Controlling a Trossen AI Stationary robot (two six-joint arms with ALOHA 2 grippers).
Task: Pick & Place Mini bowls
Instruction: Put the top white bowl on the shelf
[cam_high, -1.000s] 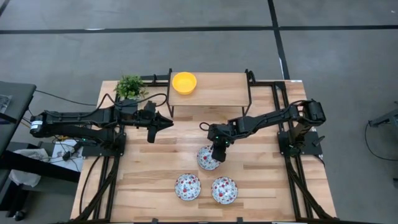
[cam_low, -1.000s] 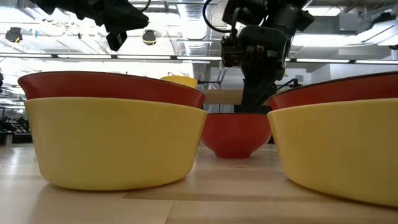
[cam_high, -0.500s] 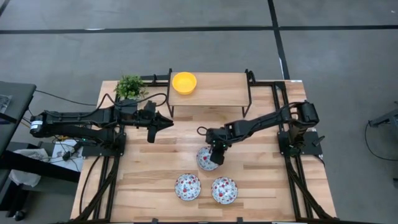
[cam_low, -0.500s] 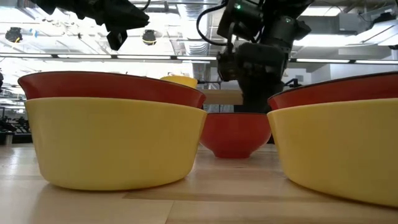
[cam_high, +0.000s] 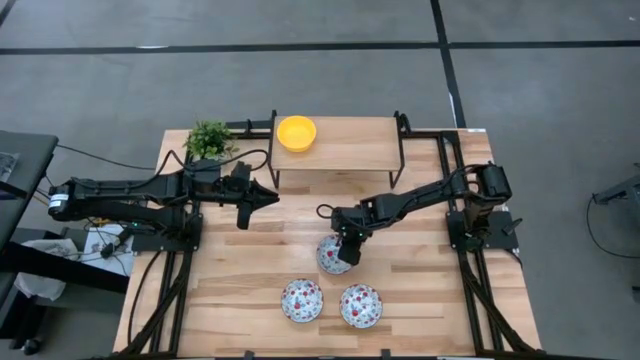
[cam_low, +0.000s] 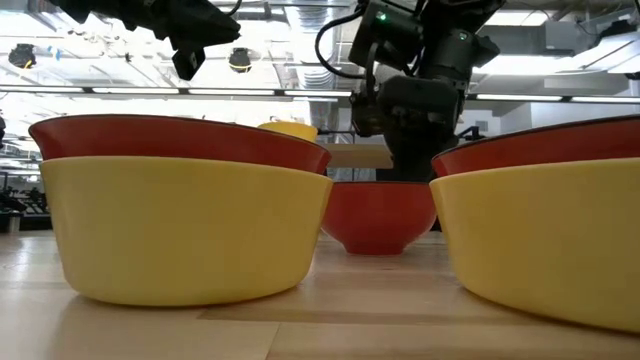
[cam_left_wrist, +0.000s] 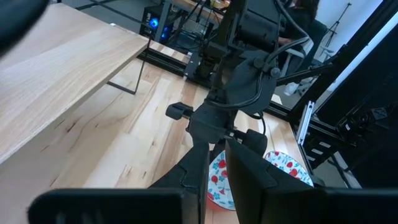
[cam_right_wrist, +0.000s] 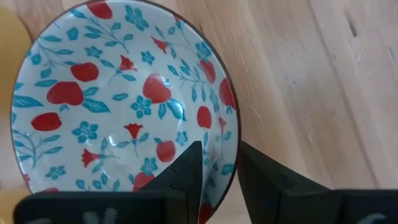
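Now astride the rim of one floral mini bowl (cam_right_wrist: 124, 106), one finger inside, one outside, narrowly parted, not visibly clamped: the right gripper (cam_right_wrist: 214, 165). Seen from above near table centre (cam_high: 345, 250), with that bowl (cam_high: 331, 256) resting on the wood. Judged a pick just starting, nothing lifted yet.

One yellow mini bowl (cam_high: 296, 132) already up on the raised shelf (cam_high: 350, 145) at twelve o'clock, perhaps placed. Two more floral bowls at six o'clock, one (cam_high: 301, 299) just beside the other (cam_high: 361, 305), waiting; each apparently nested in a yellow one, per the low view.

Left gripper (cam_high: 266, 197) idle at nine o'clock, fingers slightly parted, holding nothing. Small potted plant (cam_high: 209, 138) at eleven o'clock, well apart. Shelf frame leg (cam_high: 400, 150) near the likely path to the shelf; worth clearing.
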